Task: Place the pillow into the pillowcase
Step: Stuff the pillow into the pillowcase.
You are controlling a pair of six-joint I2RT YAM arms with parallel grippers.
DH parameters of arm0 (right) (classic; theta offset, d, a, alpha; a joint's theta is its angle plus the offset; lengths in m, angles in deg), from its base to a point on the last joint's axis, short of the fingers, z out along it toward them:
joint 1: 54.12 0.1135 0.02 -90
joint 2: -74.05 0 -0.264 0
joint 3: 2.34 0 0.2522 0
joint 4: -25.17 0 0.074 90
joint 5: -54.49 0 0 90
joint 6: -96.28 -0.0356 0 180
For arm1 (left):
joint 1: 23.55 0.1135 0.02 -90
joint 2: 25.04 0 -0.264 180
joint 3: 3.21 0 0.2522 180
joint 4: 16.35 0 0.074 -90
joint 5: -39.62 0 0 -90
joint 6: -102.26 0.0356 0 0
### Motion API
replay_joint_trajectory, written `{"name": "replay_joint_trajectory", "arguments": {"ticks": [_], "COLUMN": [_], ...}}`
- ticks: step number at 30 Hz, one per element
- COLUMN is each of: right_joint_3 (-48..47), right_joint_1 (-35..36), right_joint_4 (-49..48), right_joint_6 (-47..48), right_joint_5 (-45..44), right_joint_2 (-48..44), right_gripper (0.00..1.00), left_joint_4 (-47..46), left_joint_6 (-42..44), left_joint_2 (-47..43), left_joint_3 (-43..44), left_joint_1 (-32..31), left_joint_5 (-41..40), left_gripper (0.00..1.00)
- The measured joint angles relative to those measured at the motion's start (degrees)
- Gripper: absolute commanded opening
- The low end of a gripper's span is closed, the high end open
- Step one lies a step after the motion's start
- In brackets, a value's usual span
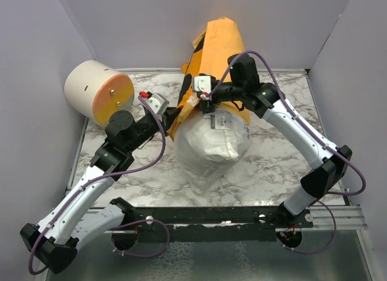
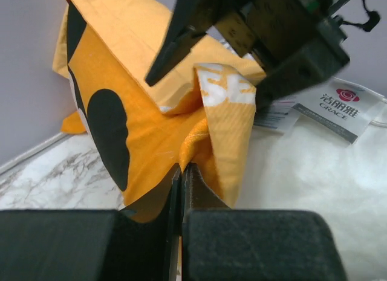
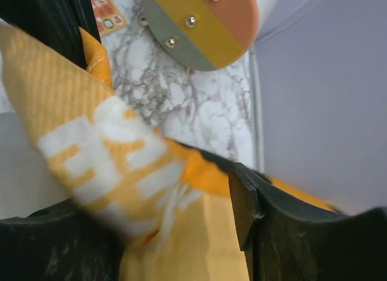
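Pillow (image 1: 214, 142) lies in the middle of the marble desk (image 1: 284, 166), its far end at the mouth of the orange pillowcase (image 1: 219, 48), which leans against the back wall. Left pincer (image 2: 181, 172) is clamped on the case's edge. Right pincer (image 1: 207, 106) stands apart, with lettered fabric loose between its fingers.
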Motion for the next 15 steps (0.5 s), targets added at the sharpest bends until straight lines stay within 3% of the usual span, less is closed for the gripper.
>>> {"name": "replay_joint_trajectory", "arguments": {"ticks": [3,9,15], "right_joint_3": [-3.1,-11.0,-11.3], "right_joint_1": [0.0,0.0,0.5], "right_joint_4": [1.7,6.7,9.6], "right_joint_6": [3.8,10.7,14.8], "right_joint_5": [-0.3,-0.6,-3.8], "right_joint_2": [0.5,2.8,3.9], "right_gripper": [0.86,0.85,0.84], "left_joint_4": [0.6,1.3,2.2], "left_joint_6": [-0.3,-0.6,-0.6], "left_joint_2": [1.5,3.8,4.6], "left_joint_3": [3.5,7.4,8.2], "left_joint_1": [0.0,0.0,0.5], "left_joint_5": [2.3,5.5,5.7], "left_gripper": [0.00,0.00,0.00]}}
